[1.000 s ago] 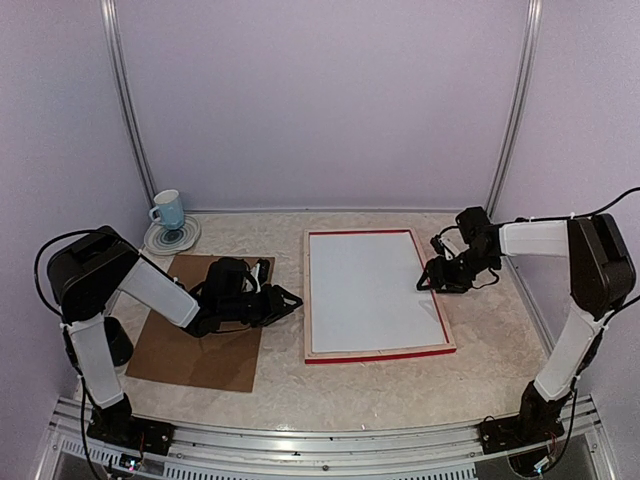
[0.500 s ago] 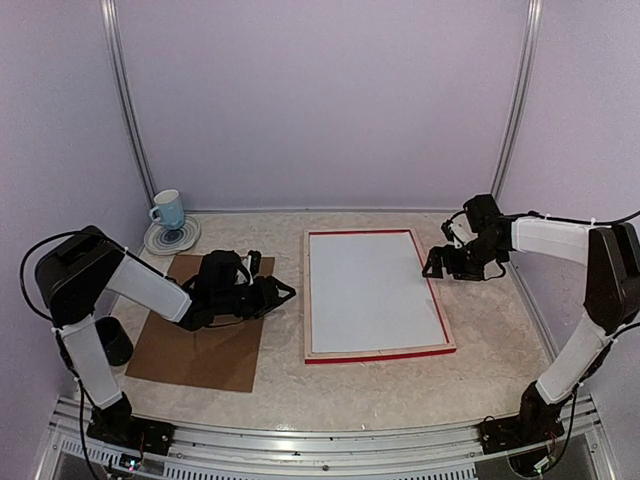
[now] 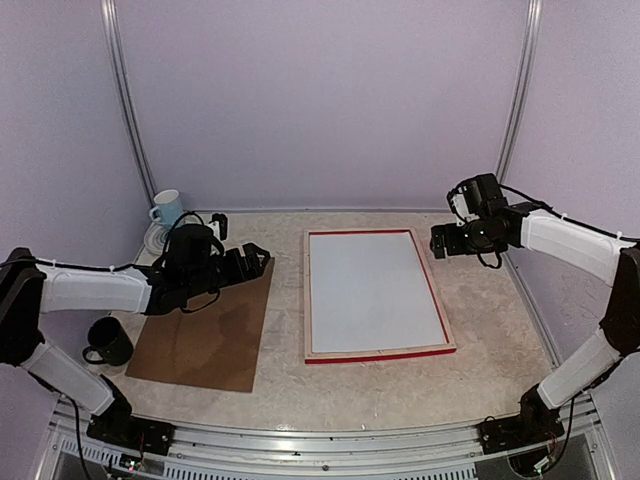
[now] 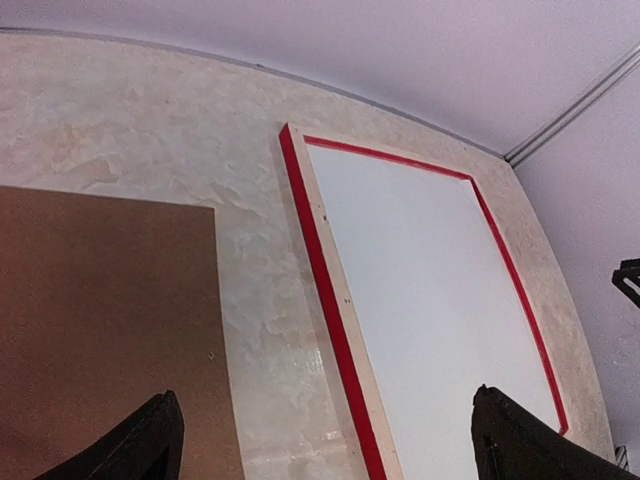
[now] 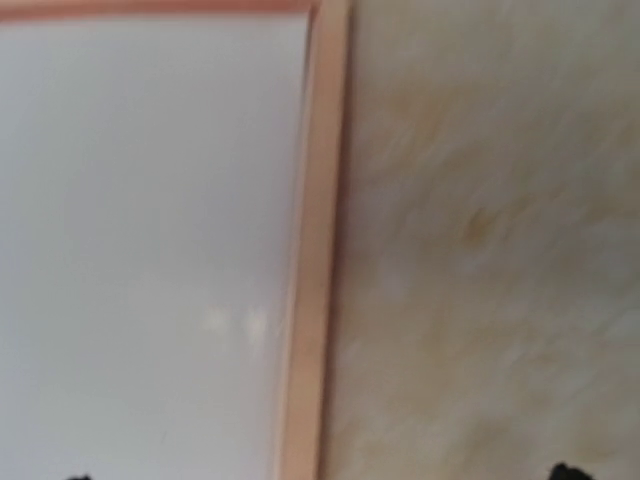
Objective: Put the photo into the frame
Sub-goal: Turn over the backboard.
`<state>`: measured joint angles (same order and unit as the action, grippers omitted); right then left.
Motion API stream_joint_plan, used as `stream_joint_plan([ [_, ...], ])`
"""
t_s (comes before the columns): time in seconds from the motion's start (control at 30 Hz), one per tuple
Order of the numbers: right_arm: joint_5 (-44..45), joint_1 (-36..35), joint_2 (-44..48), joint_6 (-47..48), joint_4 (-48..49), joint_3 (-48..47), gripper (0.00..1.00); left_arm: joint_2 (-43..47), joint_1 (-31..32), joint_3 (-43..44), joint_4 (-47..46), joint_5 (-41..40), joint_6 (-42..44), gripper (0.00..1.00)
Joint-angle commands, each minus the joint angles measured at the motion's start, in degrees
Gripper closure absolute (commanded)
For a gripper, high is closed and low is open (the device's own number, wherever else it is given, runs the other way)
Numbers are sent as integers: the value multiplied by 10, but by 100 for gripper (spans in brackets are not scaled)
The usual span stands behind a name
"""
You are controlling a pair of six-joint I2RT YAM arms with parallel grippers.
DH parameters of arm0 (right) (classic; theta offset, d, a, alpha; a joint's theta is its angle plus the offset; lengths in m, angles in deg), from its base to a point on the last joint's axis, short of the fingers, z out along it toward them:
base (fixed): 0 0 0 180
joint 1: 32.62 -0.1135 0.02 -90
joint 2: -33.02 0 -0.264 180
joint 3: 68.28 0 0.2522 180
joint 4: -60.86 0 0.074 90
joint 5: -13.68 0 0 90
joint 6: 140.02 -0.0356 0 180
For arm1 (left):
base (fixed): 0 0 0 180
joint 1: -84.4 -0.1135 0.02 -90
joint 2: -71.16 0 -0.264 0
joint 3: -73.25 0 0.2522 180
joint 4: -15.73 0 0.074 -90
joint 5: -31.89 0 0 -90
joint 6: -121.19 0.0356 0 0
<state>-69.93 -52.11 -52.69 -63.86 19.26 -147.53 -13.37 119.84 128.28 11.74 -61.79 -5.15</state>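
Photo [image 3: 372,290] lies face-down inside frame [image 3: 380,354]; left tool [image 4: 324,398] and right tool [image 5: 320,472] gape.

A thin red-edged rectangular wooden frame [image 3: 380,354] lies flat on the beige marbled table [image 3: 500,340], a white paper sheet [image 3: 372,290] filling it, a brown rectangular board [image 3: 200,345] alongside.

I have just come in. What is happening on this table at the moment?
Two robot arms are working on a framing job. The frame lies back side up on the table, and the photo seems to lie in it, white back up. Both claws are open and hold nothing: the left claw hovers over the far edge of the brown board, and the right claw hangs beside the frame's far right corner. The board is not yet on the frame.
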Motion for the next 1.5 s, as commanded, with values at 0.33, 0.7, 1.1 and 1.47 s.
stream_joint_plan([
  [0.33,76,4,31,-82,84,-16,1,199,-38,13,159,-298,108,1],
  [0.7,-26,-98,-65,-110,68,-91,1,159,-119,55,284,-291,70,1],
  [1.1,-63,-235,-191,-122,36,-233,1,93,-231,39,251,-175,77,1],
  [1.47,-87,-297,-263,-112,26,-304,1,-69,-320,114,292,-101,80,1],
])
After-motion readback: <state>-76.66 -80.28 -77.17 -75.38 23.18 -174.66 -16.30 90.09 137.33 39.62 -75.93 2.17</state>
